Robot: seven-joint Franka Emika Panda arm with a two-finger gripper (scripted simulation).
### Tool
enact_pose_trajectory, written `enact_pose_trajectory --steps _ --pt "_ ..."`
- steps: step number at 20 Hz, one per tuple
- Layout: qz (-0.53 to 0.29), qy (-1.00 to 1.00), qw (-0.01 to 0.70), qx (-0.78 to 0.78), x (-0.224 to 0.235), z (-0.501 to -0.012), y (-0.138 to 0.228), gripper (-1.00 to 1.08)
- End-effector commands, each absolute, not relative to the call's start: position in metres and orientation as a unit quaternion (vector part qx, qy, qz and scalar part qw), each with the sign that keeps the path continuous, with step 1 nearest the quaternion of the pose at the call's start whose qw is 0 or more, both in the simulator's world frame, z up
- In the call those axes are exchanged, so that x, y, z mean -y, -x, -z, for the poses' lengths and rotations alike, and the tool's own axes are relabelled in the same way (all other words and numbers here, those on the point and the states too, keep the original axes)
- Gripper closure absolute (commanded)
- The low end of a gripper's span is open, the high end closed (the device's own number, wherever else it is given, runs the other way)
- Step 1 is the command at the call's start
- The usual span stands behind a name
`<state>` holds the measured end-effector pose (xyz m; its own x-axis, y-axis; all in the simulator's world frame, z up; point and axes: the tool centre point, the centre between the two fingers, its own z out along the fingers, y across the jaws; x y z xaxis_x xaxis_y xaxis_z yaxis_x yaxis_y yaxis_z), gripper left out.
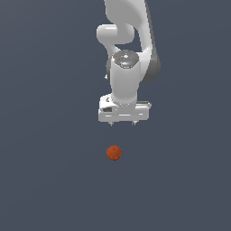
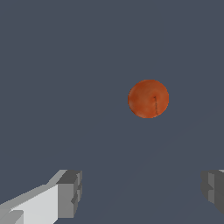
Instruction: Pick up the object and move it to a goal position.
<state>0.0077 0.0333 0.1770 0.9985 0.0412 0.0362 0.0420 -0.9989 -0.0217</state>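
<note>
- The worktop [image 1: 40, 180], a plain dark slate-blue surface, fills both views; no goal marker shows on it, so the drop-off spot cannot be read from here.
- The white arm [image 1: 131, 40] hangs over the worktop with its wrist pointing straight down, its links stacked at the top of the exterior view.
- The end effector [image 1: 122, 123] hovers with its fingers spread wide and nothing between them; the wrist view shows one grey fingertip [image 2: 70, 193] and its opposite [image 2: 213, 189] well apart.
- The ball [image 1: 114, 153], small, orange-red and faintly mottled, rests alone on the worktop, ahead of the end effector and well clear of both fingertips; in the wrist view the ball [image 2: 148, 99] sits beyond the gap between them, closer to the midline than to the line of either finger.
- Judged from these views, the step in hand is the approach: the grasp has not begun.
- To do it well, the end effector should first shift over the ball until it sits centred between the fingers, and only then descend.
- The fingers should stay wide until they straddle the ball's widest part, since a round thing this small is likely to roll off if one finger touches first.
- Closing should be even and low on the ball, just above the worktop, so it does not squirt out.
</note>
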Motion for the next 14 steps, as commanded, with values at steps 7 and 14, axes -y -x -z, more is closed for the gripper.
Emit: enact_pose_trajectory --steps 7,14 --pt "0.017 0.999 0.020 0.023 -0.050 -0.179 -0.007 -0.92" --pt "0.017 0.999 0.025 0.030 -0.062 -0.181 -0.005 -0.92"
